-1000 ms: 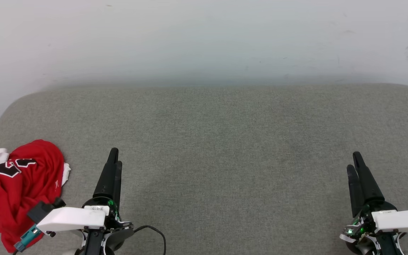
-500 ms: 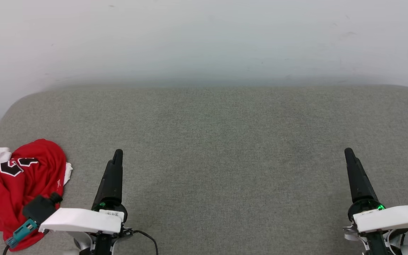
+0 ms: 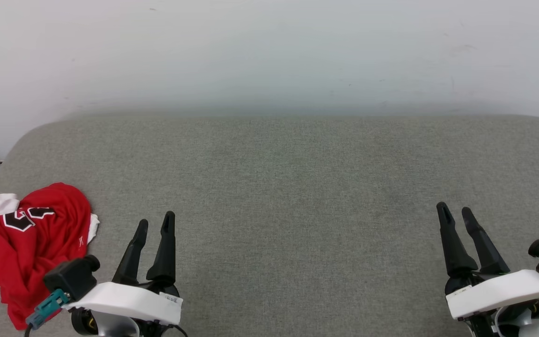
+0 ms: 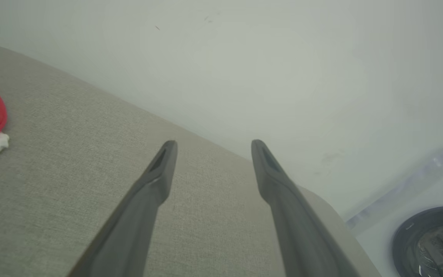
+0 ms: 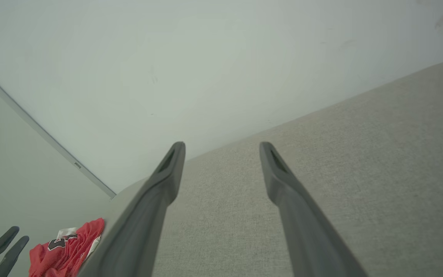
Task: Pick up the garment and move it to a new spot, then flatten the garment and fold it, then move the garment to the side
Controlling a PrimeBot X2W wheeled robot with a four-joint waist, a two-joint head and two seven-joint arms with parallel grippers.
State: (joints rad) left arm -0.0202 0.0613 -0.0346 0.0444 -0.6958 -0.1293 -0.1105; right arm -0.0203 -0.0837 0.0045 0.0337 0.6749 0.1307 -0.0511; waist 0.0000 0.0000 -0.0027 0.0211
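While garment (image 3: 31, 238) lies apart, left end effector (image 3: 156, 220) and right end effector (image 3: 454, 209) gape empty.

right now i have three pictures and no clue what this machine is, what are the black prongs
It is a two-armed robot. The wide picture comes from a camera on its head, looking down at a grey padded surface by a white wall. The black prongs are the fingers of its hands: left hand at lower left, right hand at lower right. The other two pictures come from a camera on each wrist, looking along that hand's fingers. A crumpled red shirt with black lettering lies near the surface's left edge, beside the left hand. Both hands are open and hold nothing.
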